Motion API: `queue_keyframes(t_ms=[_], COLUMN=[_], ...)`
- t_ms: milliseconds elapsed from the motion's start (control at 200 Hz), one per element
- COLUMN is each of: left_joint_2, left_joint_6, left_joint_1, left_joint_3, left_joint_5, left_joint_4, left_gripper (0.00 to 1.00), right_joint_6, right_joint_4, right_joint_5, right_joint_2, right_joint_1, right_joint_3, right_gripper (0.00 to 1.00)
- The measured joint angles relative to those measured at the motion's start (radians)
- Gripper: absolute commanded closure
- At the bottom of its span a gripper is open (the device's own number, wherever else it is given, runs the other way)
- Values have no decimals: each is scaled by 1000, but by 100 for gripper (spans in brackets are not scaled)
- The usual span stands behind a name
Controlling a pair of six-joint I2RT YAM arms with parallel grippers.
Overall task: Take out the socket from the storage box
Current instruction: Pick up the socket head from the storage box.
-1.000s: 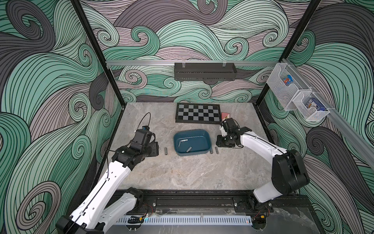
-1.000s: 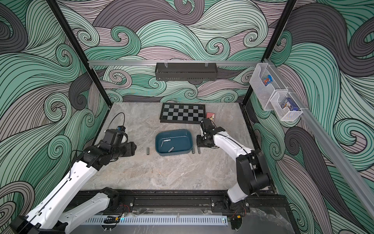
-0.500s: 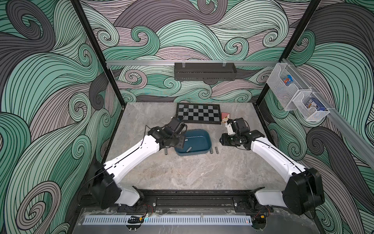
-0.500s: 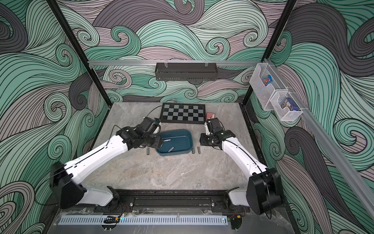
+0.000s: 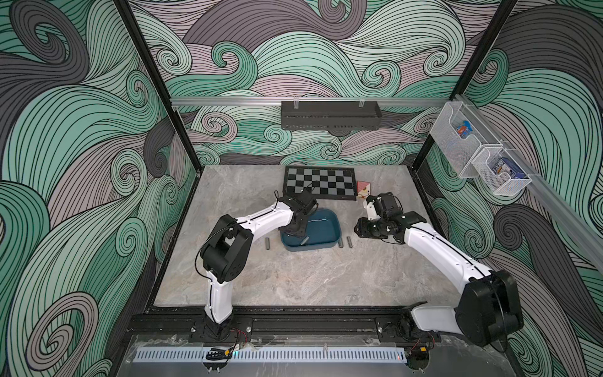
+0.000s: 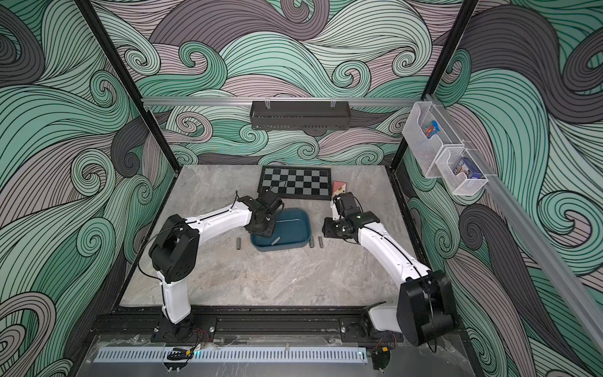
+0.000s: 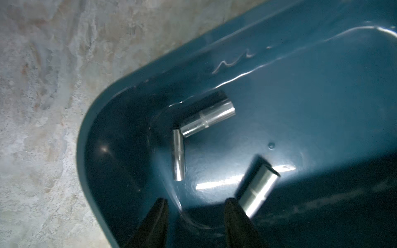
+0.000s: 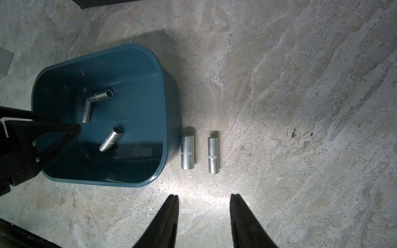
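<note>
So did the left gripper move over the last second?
Yes. The left gripper crossed from the table left of the lone socket to above the left end of the storage box, jaws apart.

storage box: 3 sockets inside | table: 2 sockets just beside box | right jaws: apart

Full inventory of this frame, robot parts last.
storage box: 1, dark teal, table centre
sockets in box: 3, silver, two touching
sockets on table: 3, silver, two right of box, one left
chessboard: 1, black-grey, behind box
small box: 1, red, beside chessboard
rack: 1, black, back wall
mesh baskets: 2, white, right wall
table: 1, grey marble
left gripper: 1, black, open over box
right gripper: 1, black, open over table
</note>
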State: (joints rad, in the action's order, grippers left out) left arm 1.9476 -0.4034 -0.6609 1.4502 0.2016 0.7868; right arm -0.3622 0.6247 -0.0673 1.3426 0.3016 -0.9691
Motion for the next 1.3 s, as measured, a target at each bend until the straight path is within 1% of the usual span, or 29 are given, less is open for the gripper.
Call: queue_keyframes(t_ms=[165, 300, 615, 1001, 1196, 1301], left_joint_2=[24, 64, 132, 139, 140, 140], left_joint_6=[-13, -19, -34, -50, -53, -54], left_joint_1=[23, 37, 50, 59, 59, 59], left_joint_3=[3, 34, 52, 53, 53, 53], left_joint_5=[0, 0, -2, -16, -27, -30], left_joint_4=[-18, -24, -37, -69, -74, -75], left_gripper=[55, 56, 58, 75, 79, 85], right_joint_6=[0, 0, 0, 0, 0, 0], right_joint_4=[-3, -13, -16, -16, -16, -16], right_joint_5=[-14, -21, -34, -43, -48, -49], right_joint_2=[1, 6, 25, 34, 34, 34], right_joint_1=[0, -6, -10, -11, -11, -11], right_joint_3=[1, 6, 17, 17, 17, 17], right_gripper=[56, 57, 57, 57, 57, 57])
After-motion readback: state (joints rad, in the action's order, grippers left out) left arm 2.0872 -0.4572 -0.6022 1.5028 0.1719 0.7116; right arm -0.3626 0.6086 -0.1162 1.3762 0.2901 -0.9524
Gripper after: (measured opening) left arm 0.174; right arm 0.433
